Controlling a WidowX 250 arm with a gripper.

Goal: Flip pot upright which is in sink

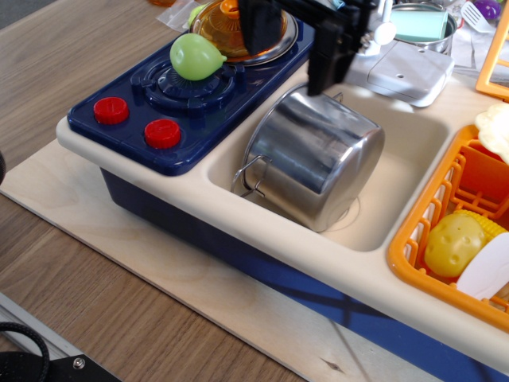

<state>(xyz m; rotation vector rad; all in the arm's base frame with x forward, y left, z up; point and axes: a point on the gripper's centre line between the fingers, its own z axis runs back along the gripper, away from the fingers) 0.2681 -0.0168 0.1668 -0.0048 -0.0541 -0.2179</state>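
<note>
The shiny steel pot [314, 155] lies tipped over in the cream sink [402, 179], leaning on the sink's left wall. Its flat bottom faces up and to the right, and a wire loop handle [253, 177] shows at its lower left. My black gripper [288, 68] is open above the pot's far edge. One finger [328, 60] reaches down to the pot's top rim, and the other finger [258, 22] hangs over the stove. I cannot tell whether the lower finger touches the pot. It holds nothing.
A blue stove top [171, 95] with red knobs, a green pear-shaped toy [195, 56] and an orange lid [231, 28] lies to the left. An orange dish rack [445, 215] with a yellow toy stands on the right. A white faucet [398, 68] and a small steel pot [421, 24] stand behind the sink.
</note>
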